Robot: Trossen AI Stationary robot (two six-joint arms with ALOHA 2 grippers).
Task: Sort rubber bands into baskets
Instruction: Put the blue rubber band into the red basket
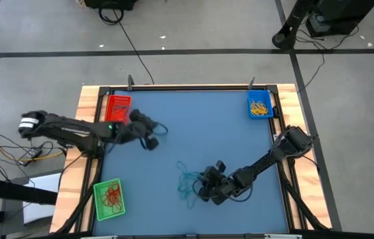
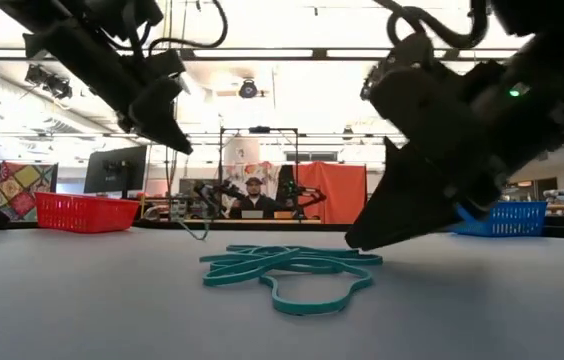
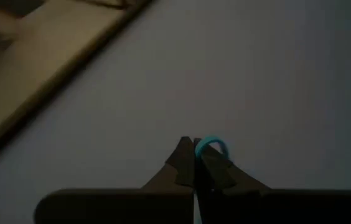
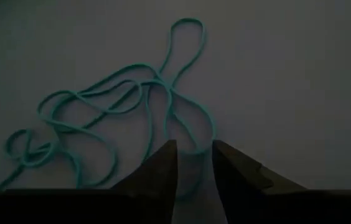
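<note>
A tangle of teal rubber bands (image 1: 187,179) lies flat on the blue table top, near the front centre; it also shows in the low view (image 2: 287,268) and the right wrist view (image 4: 119,106). My right gripper (image 4: 194,155) is open and low at the tangle's right edge (image 2: 362,240), with a strand between its fingertips. My left gripper (image 1: 152,141) is shut on one teal rubber band (image 3: 215,145) above the table, near the red basket (image 1: 119,107). The blue basket (image 1: 260,105) holds yellow bands. The green basket (image 1: 109,199) holds red bands. My left gripper pinches the teal rubber band between its two shut fingertips. A small loop of it (image 3: 219,147) sticks out beside the tips, and a longer part hangs below them. In the low view the fingers (image 2: 172,135) slant downward, well above the table. My right gripper: I cannot tell whether its fingers touch the strand between them.
The red basket stands at the far left, the blue basket at the far right corner, the green basket at the near left. A wooden rim (image 1: 87,133) frames the table. Bare blue surface lies between the two arms. A person (image 2: 253,198) sits in the room behind.
</note>
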